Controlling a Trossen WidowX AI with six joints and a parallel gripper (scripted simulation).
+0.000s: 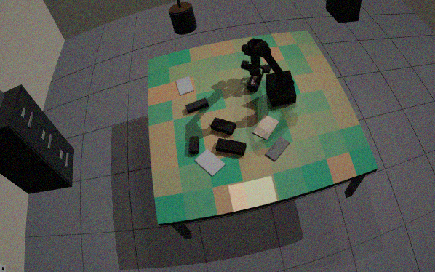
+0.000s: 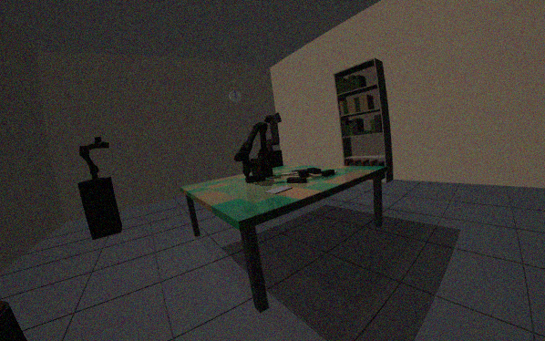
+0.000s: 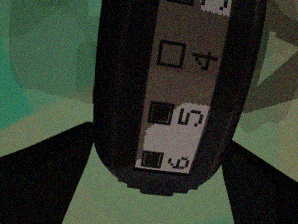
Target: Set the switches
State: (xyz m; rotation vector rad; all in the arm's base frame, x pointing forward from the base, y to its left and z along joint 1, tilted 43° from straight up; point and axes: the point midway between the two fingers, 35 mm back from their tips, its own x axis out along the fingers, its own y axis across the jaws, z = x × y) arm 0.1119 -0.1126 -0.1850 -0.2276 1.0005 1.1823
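The dark controller unit point(image 1: 253, 84) point(image 3: 120, 75) lies upside down on the bench near the arm's base, its printed label point(image 3: 172, 135) facing up. In the wrist view squares 5 and 6 are filled and square 4 is empty; the square by 3 is cut off at the top edge and looks dark. Squares 1 and 2 are out of that view. The rocker switches are hidden underneath. My gripper point(image 3: 160, 139) point(image 1: 255, 75) is shut on the controller unit, with one finger against each long side near the 6 end. Shadow crosses part of the label.
Several dark modules, among them a long one point(image 1: 230, 147), another point(image 1: 223, 126), and one point(image 1: 197, 105) nearer the unit, lie on the patchwork bench point(image 1: 201, 200). Flat pale plates point(image 1: 265, 127) point(image 1: 209, 162) point(image 1: 185, 86) and a grey plate point(image 1: 277, 148) lie around them.
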